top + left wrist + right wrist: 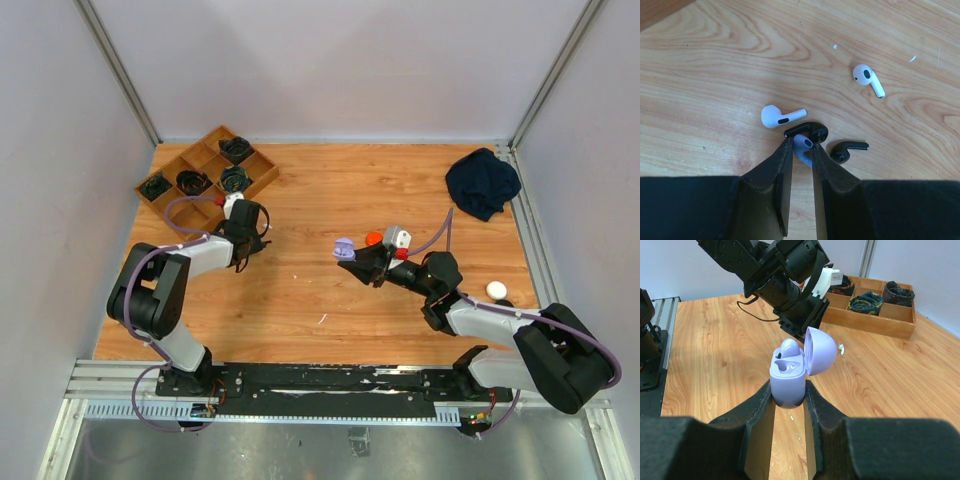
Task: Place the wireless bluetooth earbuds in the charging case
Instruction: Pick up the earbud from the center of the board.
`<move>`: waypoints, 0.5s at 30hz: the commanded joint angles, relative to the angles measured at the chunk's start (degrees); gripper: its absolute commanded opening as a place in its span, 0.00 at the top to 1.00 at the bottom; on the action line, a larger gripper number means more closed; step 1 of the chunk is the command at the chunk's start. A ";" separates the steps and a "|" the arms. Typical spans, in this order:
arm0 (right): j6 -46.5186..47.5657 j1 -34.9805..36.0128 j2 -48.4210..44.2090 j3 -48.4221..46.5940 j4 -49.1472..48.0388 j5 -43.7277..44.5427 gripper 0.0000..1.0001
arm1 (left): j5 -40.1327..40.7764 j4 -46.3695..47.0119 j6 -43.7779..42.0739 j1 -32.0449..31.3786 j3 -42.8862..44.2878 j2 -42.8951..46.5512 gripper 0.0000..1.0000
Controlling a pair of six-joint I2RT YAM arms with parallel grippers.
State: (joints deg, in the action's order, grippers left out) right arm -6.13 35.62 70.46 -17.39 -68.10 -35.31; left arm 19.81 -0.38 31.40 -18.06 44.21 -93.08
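Note:
In the left wrist view my left gripper (803, 148) is closing on a lavender earbud (804, 142) that lies on the wood between the fingertips. Right beside it lie two black earbuds (809, 131) (847, 149) and two white earbuds (777, 116) (868, 78). My right gripper (788, 391) is shut on the lavender charging case (788, 380), holding it upright above the table with its lid (821, 350) swung open. One lavender earbud (791, 346) sits in the case. From above, the case (345, 246) hangs mid-table, right of the left gripper (243, 243).
A wooden compartment tray (205, 172) with rolled-up dark cloths stands at the back left, just behind the left gripper. An orange case (373, 238) lies next to the right gripper. A white case (497, 290) rests near the right edge. A dark cloth (482, 182) lies back right.

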 commanded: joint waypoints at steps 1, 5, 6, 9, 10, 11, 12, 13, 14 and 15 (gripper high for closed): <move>0.50 -1.49 -0.59 -0.50 -0.52 -0.03 0.84 | -0.39 -1.93 -0.90 0.57 0.65 -1.14 0.77; 0.41 -1.47 -0.98 -0.48 -0.46 -0.04 0.84 | -2.36 -4.02 -1.24 0.49 -0.25 -0.16 0.77; 0.42 -1.51 -1.13 -0.47 -0.39 -0.12 0.85 | -3.00 -4.62 -1.40 0.52 -0.67 0.31 0.78; 0.33 -1.47 -1.38 -0.46 -0.28 -0.11 0.84 | -5.41 -6.29 -1.91 0.44 -2.11 2.17 0.82; 0.25 -1.48 -1.45 -0.46 -0.28 -0.12 0.84 | -6.13 -6.88 -2.03 0.32 -2.51 2.67 0.83; 0.18 -1.44 -1.47 -0.45 -0.36 -0.16 0.84 | -6.68 -7.51 -2.08 0.01 -2.81 3.13 0.83; 0.07 -1.45 -1.44 -0.45 -0.44 -0.24 0.84 | -7.22 -8.49 -2.25 -0.34 -2.95 3.42 0.83; 0.02 -1.46 -1.39 -0.53 -0.56 -0.25 0.85 | -7.60 -9.52 -2.36 -0.86 -2.98 3.65 0.83; -0.06 -1.47 -1.48 -0.56 -0.55 -0.35 0.85 | -7.86 -10.56 -2.38 -1.48 -2.96 3.84 0.82; -0.21 -1.49 -1.52 -0.61 -0.62 -0.37 0.84 | -8.05 -11.55 -2.51 -2.17 -3.05 4.14 0.82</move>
State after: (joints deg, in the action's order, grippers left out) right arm -6.13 35.62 70.19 -17.39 -67.37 -35.33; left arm 15.00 -4.32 29.95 -18.37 42.74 -90.04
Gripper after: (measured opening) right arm 0.265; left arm 0.232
